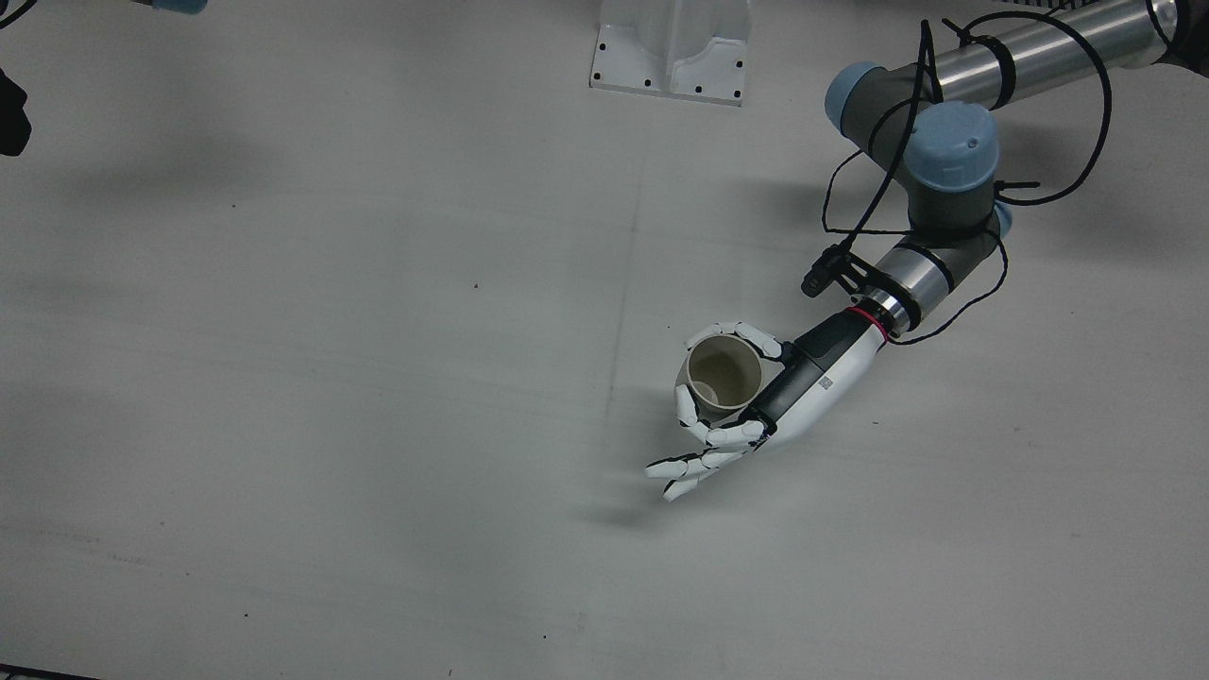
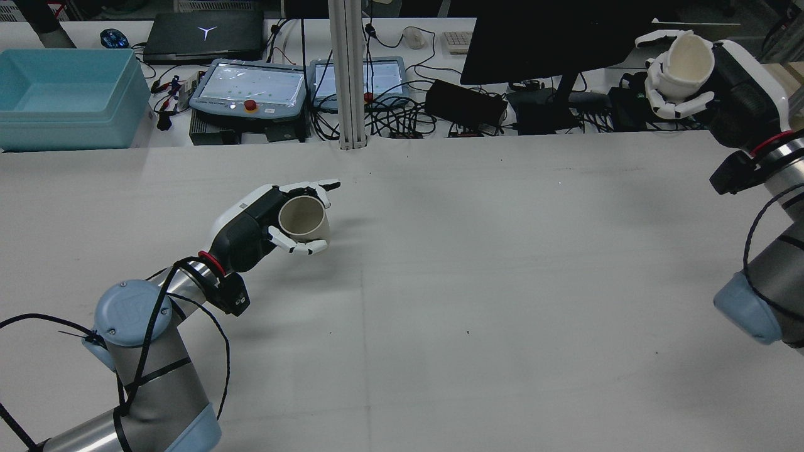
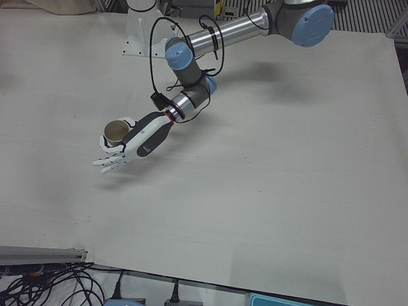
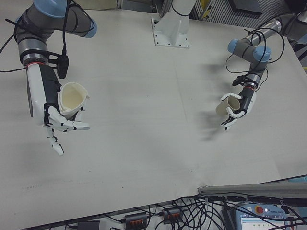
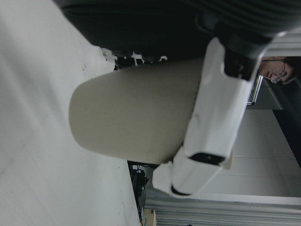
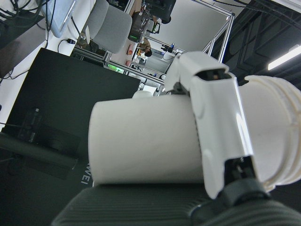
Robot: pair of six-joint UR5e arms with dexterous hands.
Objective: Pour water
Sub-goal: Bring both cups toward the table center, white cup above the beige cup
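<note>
My left hand (image 2: 264,223) is shut on a beige paper cup (image 2: 303,218), which it holds upright a little above the table with some fingers stretched out past it. The front view looks down into that cup (image 1: 723,370), with the left hand (image 1: 765,401) wrapped around its side. Whether it holds water I cannot tell. My right hand (image 2: 697,72) is raised high at the far right, shut on a white cup (image 2: 686,59) that leans slightly. The right-front view shows this white cup (image 4: 72,98) in the right hand (image 4: 48,103), far from the beige cup (image 4: 229,103).
A white arm pedestal (image 1: 672,52) stands at the table's back edge. Beyond the table are a blue bin (image 2: 63,94), two teach pendants (image 2: 251,88), a white post (image 2: 348,75), a black monitor (image 2: 553,37) and tangled cables. The white table (image 1: 378,378) spreads wide between the hands.
</note>
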